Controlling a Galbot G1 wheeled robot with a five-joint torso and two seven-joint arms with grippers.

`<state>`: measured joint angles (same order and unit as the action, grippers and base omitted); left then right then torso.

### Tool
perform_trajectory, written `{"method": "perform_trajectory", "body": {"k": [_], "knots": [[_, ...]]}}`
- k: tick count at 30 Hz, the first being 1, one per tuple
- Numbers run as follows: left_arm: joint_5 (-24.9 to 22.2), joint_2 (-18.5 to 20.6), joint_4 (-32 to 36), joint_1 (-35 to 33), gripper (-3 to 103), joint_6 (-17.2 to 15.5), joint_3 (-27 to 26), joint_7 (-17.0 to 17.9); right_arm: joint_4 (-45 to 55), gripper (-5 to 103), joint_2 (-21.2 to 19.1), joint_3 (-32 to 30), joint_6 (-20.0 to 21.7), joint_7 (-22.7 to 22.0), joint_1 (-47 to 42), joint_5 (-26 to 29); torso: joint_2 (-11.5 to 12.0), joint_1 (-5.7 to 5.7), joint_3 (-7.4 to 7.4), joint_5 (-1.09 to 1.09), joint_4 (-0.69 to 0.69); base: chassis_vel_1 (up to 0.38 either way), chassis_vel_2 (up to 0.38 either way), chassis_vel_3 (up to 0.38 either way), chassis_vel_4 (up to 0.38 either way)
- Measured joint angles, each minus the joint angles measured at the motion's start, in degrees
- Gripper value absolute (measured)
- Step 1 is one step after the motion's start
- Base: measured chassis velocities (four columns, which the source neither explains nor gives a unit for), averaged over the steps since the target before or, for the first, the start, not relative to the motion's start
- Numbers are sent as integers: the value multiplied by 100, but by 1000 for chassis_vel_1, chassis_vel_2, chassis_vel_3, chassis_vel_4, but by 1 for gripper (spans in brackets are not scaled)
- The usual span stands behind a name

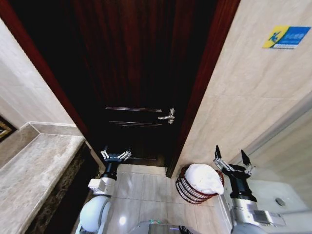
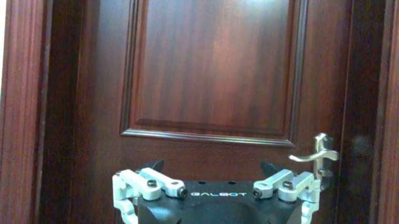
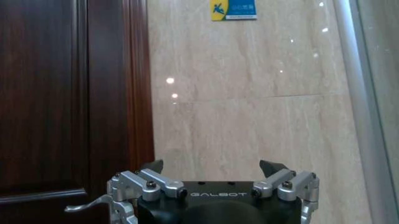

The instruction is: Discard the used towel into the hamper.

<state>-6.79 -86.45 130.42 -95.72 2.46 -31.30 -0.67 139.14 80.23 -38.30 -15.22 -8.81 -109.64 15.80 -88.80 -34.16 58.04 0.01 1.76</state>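
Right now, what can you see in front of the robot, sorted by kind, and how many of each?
Grippers: 2, left gripper and right gripper, both open and empty
Hampers: 1, the hamper on the floor by the wall
Towels: 1, white towel lying in it
Doors: 1, dark wooden door
Door handles: 1, metal handle
Wall signs: 1, blue-and-yellow sign
Total: 7

Dark glossy wood-grain door point(image 1: 136, 73) with polished metal lever handle point(image 1: 168, 116); glossy smooth beige stone-look wall tiles point(image 1: 243, 87); red-brown wire hamper point(image 1: 187, 191) holding soft white cloth towel point(image 1: 203, 178); matt speckled stone ledge point(image 1: 34, 170); reflective floor tiles point(image 1: 141, 195).
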Motion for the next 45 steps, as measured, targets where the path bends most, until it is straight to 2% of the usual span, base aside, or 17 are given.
{"method": "perform_trajectory", "body": {"k": [18, 33, 34, 38, 39, 41, 42, 44, 45], "knots": [[0, 0, 0, 0, 100, 0, 1, -1, -1, 100, -1, -1, 0, -2, 1, 0, 1, -3, 1, -1, 1, 45, -49, -41, 63], [0, -1, 0, -1, 100, 0, 1, -2, -1, 100, -1, 0, 0, -3, 1, 0, 0, 0, 0, 2, 1, 266, -266, -272, 271], [0, 0, 0, 0, 100, 0, 0, -2, -1, 100, -1, 0, 0, -2, 1, 0, 1, 0, 1, -3, 1, 342, -346, -360, 349], [0, -2, 1, -1, 100, 0, 2, -4, -1, 100, -1, -1, 0, -3, 1, 0, 0, 1, 0, 4, 1, 376, -364, -365, 369], [0, -1, 1, 0, 100, 0, 1, -2, 0, 100, -1, 0, 0, -3, 1, 0, 0, 1, 0, -9, 1, 333, -362, -346, 371], [0, 0, 1, -1, 100, 0, -1, -2, 0, 100, -1, 0, 0, -3, 0, 0, 0, 2, -1, -9, 0, 357, -359, -346, 371], [0, -1, 1, -2, 100, 0, -1, -1, -1, 100, -1, -1, -1, -3, 0, 0, -1, 3, -1, 4, 2, 357, -359, -345, 321], [0, -2, 1, -2, 100, 0, 0, -3, -1, 100, -1, -1, -1, -3, 0, 0, -3, 7, -2, 3, 1, 283, -284, -345, 299], [0, -1, 1, -3, 100, 0, 0, -2, -1, 100, -1, 0, -1, -3, -1, 0, -3, 7, -2, -5, 2, 180, -236, -245, 299]]}}
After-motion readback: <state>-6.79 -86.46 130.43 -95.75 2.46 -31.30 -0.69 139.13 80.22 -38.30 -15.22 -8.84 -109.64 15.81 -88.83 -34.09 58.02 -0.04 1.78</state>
